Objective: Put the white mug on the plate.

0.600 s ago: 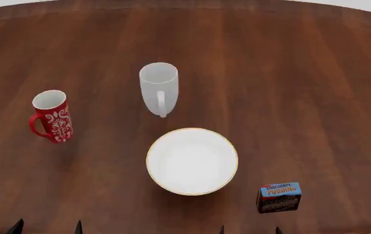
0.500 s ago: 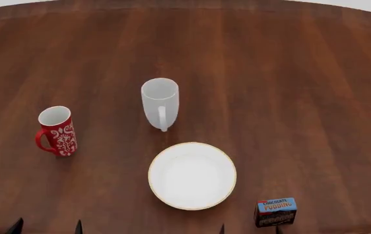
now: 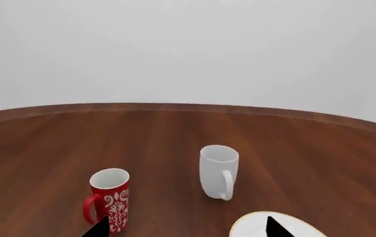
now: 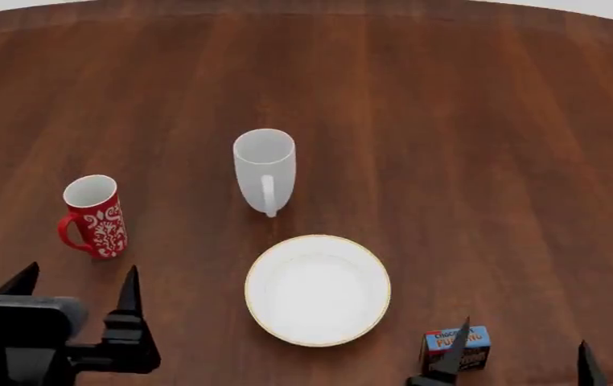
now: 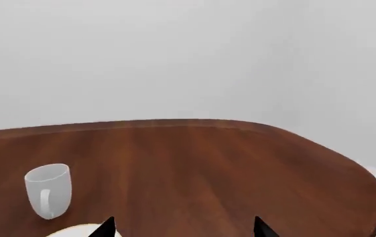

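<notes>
Nearest the robot, the left gripper (image 4: 76, 293) and right gripper (image 4: 521, 350) hover with fingers spread wide, both empty. The chocolate pudding box (image 4: 459, 347) sits just beside the right fingers. Beyond lies the plate (image 4: 318, 289), bare. Farther off stands the white mug (image 4: 265, 170), upright (handle facing the plate), with the red floral mug (image 4: 94, 215) off to its left. A careless reach risks toppling the tall mug or nudging the box.
</notes>
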